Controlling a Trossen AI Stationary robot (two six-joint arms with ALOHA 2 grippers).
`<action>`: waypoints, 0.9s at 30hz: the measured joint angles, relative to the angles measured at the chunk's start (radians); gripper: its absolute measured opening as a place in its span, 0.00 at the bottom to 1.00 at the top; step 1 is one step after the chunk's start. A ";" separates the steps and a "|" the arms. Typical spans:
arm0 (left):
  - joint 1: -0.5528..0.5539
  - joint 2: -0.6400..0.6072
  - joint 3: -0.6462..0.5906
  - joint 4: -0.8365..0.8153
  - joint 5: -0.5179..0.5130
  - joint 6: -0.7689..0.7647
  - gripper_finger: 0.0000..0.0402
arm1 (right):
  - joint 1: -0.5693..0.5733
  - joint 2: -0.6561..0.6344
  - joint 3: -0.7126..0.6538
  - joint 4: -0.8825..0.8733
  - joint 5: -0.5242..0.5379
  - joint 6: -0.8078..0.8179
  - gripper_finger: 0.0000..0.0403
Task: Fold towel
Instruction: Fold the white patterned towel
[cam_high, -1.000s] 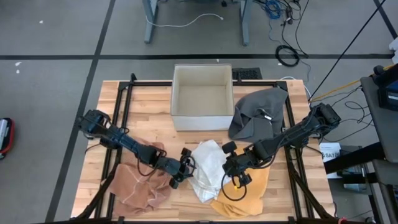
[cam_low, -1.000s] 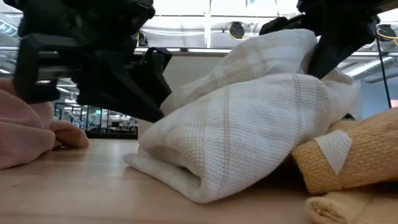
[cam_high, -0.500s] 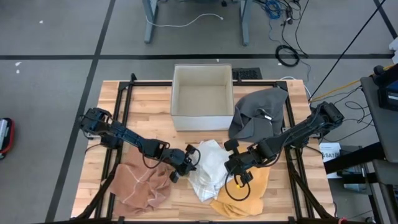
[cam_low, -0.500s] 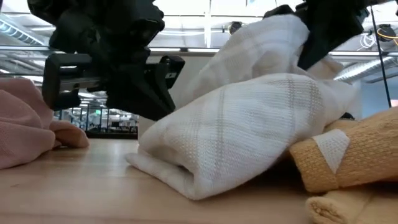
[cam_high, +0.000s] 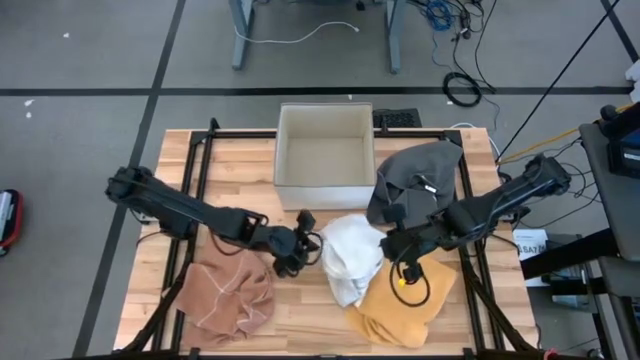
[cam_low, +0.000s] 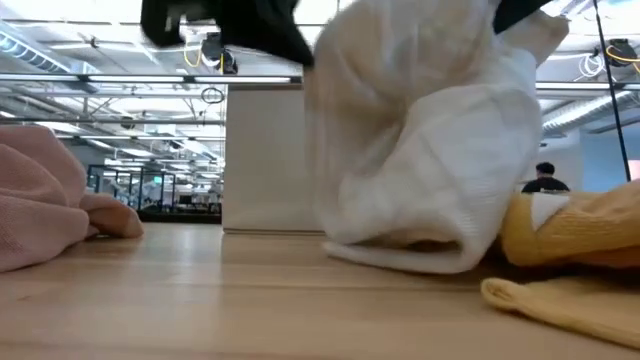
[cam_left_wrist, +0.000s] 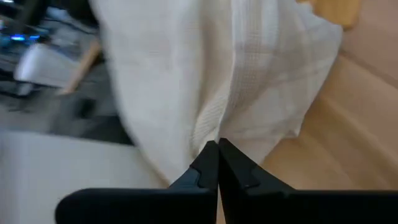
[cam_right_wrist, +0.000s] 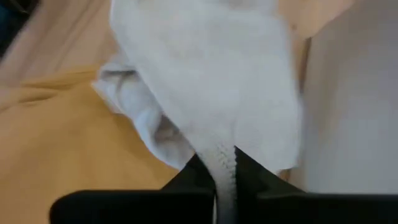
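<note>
The wooden counter (cam_high: 250, 170) carries an open white box (cam_high: 325, 157) at its back edge, with a grey cloth (cam_high: 415, 180) beside it. A pink towel (cam_high: 225, 295) lies front left, a yellow towel (cam_high: 400, 305) front right. Between them the white towel (cam_high: 352, 258) is bunched and partly lifted, its lower folds apparently touching the wood in the blurred low view. The left gripper (cam_left_wrist: 217, 163) has its jaws clenched on one edge; the right gripper (cam_right_wrist: 217, 168) pinches the opposite edge.
</note>
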 joint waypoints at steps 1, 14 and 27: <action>-0.003 -0.019 0.023 -0.025 -0.022 0.008 0.00 | 0.003 -0.005 -0.002 0.000 -0.010 0.010 0.06; -0.035 -0.103 0.230 -0.265 -0.141 -0.008 0.00 | 0.026 0.109 -0.007 -0.020 0.015 0.041 0.31; -0.052 -0.080 0.226 -0.513 -0.145 -0.288 0.00 | -0.003 0.215 -0.225 0.381 0.033 0.044 0.33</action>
